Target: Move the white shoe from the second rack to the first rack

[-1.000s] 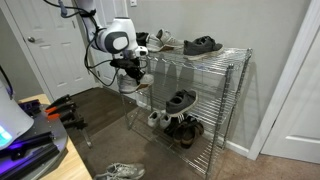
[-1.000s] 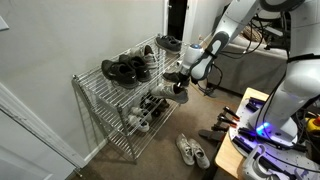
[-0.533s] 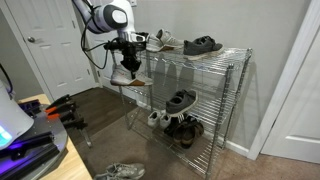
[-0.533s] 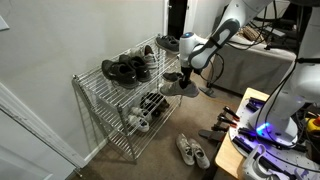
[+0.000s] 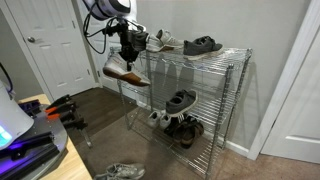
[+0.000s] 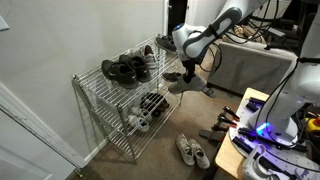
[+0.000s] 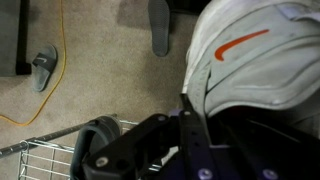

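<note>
My gripper (image 5: 129, 48) is shut on the white shoe (image 5: 124, 71), a low sneaker with an orange swoosh. It hangs in the air beside the end of the chrome shelf unit, between the heights of the top and middle tiers. In an exterior view the gripper (image 6: 187, 62) holds the shoe (image 6: 183, 84) clear of the shelf. The wrist view shows the shoe (image 7: 250, 50) against my jaws (image 7: 198, 105). The first rack (image 5: 222, 57) is the top tier and the second rack (image 5: 205, 88) is the middle tier.
The top tier carries a grey-white shoe (image 5: 166, 42) and black sneakers (image 5: 203, 45). A black shoe (image 5: 180, 100) lies on the middle tier, and small white shoes (image 5: 157, 118) on the lowest. A loose pair of shoes (image 6: 192, 150) lies on the carpet. A door (image 5: 45, 45) stands behind the arm.
The gripper has risen with the white shoe, from the middle tier's height up towards the top tier, and has drawn outward from the shelf's end.
</note>
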You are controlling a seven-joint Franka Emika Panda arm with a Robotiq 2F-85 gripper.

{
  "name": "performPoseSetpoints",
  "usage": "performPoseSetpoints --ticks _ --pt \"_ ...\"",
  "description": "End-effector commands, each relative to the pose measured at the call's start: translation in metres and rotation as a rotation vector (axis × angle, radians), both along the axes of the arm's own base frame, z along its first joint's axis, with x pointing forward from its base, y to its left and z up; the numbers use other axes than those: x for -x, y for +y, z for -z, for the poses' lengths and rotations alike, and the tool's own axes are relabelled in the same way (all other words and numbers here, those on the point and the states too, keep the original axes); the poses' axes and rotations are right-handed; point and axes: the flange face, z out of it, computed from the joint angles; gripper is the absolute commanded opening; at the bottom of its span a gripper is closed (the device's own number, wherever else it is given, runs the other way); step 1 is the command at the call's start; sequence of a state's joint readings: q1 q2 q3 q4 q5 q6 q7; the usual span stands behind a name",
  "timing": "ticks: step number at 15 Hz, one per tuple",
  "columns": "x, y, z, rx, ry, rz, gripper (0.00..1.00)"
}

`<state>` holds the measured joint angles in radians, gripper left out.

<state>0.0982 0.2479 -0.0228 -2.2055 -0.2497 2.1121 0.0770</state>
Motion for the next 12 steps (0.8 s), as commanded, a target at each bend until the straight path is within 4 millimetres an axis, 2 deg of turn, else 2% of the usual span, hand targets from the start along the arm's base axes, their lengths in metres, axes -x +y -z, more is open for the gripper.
performPoseSetpoints --ticks 1,8,12 --pt "0.007 0.013 -0.046 0.056 0.063 -0.009 0.06" --pt "0.029 0.051 -0.132 0.148 0.107 0.039 0.06" --pt "0.043 0.058 -0.174 0.165 0.065 0.083 0.05"
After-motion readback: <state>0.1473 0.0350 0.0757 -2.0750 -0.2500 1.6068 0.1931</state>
